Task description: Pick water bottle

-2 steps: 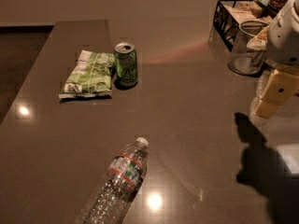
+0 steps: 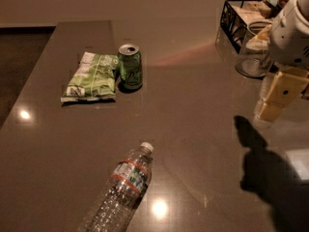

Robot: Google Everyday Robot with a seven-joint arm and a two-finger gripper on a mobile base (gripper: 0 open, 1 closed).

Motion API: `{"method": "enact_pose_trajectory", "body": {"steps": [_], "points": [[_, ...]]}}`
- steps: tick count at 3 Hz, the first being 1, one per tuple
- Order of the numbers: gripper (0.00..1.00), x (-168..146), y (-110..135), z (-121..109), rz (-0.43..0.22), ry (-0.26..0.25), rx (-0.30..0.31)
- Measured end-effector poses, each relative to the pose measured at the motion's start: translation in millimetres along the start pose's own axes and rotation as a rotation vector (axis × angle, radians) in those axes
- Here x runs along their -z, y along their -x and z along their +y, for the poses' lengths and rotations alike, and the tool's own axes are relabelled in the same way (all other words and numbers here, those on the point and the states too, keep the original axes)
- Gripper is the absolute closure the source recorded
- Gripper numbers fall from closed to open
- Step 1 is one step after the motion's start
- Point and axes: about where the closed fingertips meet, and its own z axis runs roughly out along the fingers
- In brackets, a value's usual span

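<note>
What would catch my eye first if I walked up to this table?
The clear ribbed plastic water bottle with a white cap lies on its side in the foreground of the glossy brown table, cap pointing away. Farther back stands a green soda can, with a green crinkled snack bag lying just left of it. The robot's cream-coloured gripper hangs above the table's right side, well apart from the bottle.

Saw a green metal soda can (image 2: pixel 130 66) standing just beside a crinkly green snack bag (image 2: pixel 91 77) on a shiny brown table (image 2: pixel 193 129).
</note>
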Motion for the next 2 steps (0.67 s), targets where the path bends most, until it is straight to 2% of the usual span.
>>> {"method": "enact_pose_trajectory", "body": {"steps": [1, 2], "points": [[0.00, -3.8, 19.3, 7.1, -0.037, 0.022, 0.091], [0.00, -12.4, 53.9, 26.8, -0.080, 0.055, 0.239]]}}
